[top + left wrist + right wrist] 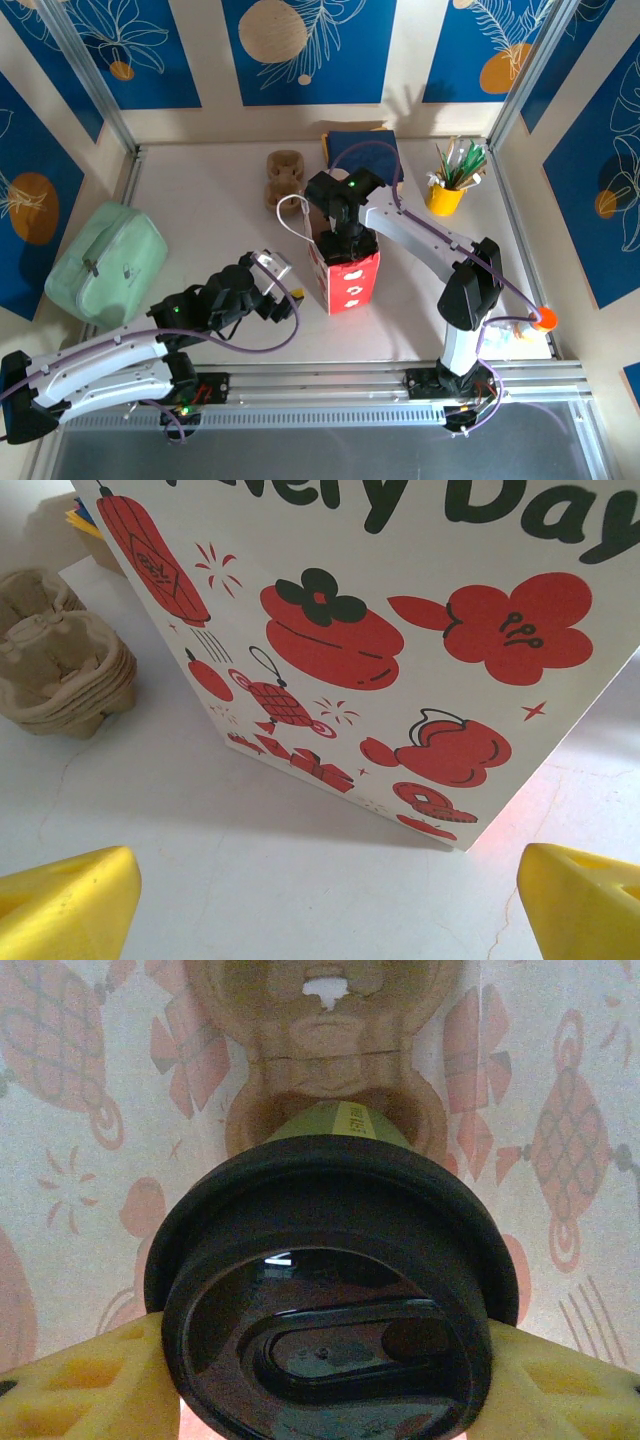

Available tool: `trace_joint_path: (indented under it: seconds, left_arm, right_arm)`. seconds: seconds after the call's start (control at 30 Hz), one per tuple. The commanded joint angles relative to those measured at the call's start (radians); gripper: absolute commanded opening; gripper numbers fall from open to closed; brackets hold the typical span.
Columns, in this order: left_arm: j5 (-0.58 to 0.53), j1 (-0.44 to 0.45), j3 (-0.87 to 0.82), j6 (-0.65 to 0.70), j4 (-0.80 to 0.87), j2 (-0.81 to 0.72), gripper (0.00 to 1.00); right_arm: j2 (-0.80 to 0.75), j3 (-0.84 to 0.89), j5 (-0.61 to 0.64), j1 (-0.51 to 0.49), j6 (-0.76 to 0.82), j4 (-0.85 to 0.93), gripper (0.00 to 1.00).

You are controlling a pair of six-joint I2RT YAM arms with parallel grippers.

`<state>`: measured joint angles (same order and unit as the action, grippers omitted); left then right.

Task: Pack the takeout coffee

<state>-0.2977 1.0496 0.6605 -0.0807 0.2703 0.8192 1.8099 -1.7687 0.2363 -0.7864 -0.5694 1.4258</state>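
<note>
Though lidded, coffee (330, 1260) within right claw (322, 1385).

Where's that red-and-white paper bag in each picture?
Top external: paper bag standing mid-table.
Left wrist: paper bag upper centre, printed side facing.
Right wrist: paper bag seen from inside, walls behind the coffee cup.
Shared landmark: cardboard tray stack, top and left-wrist views.
</note>
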Motion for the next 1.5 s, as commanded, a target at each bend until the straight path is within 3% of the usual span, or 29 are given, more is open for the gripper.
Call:
trace_joint_path:
  seconds: [0.0, 1.47]
  left_arm:
    - [-0.015, 0.006, -0.001, -0.011, -0.001, -0.006, 0.96]
    - [-0.014, 0.006, -0.004, -0.027, 0.012, -0.007, 0.97]
  right_arm:
    - [-0.012, 0.012, 0.009, -0.007, -0.003, 0.012, 0.6]
    - [-0.012, 0.087, -0.022, 0.007, 0.007, -0.071, 0.6]
